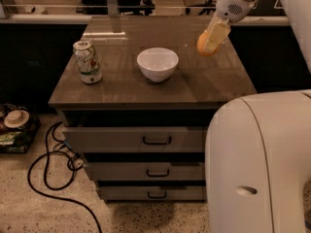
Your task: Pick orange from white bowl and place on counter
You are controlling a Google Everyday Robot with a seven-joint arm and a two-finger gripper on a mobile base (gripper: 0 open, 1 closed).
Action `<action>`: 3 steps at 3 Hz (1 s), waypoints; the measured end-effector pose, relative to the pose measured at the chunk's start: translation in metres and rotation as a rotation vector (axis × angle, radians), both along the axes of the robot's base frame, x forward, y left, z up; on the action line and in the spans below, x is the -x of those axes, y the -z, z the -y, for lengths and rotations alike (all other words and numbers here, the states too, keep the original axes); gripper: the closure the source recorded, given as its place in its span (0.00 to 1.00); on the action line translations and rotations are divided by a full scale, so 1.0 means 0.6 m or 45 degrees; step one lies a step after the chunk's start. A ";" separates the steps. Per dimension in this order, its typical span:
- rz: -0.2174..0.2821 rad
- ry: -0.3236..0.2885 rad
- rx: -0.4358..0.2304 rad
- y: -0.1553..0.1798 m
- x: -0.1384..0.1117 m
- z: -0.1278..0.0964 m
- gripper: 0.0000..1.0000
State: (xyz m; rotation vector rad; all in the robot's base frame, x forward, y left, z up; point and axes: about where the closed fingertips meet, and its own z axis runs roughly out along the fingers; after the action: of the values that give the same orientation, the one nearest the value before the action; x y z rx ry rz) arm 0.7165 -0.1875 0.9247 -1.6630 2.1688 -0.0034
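Glossy grey-brown counter (146,89), gripper (211,43) above it clasping small round orange (200,43)

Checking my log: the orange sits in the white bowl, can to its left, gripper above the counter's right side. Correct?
No: the camera view shows the white bowl empty; the gripper, above the counter at right, holds the orange. Rest stands.
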 end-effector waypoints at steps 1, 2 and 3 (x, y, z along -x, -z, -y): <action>-0.078 0.014 0.014 0.034 -0.005 0.007 1.00; -0.160 0.025 0.070 0.068 -0.011 -0.004 1.00; -0.192 0.010 0.105 0.092 -0.022 -0.024 1.00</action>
State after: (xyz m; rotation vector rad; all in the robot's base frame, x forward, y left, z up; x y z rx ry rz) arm 0.7295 -0.1731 0.8697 -1.7513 2.3148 0.0319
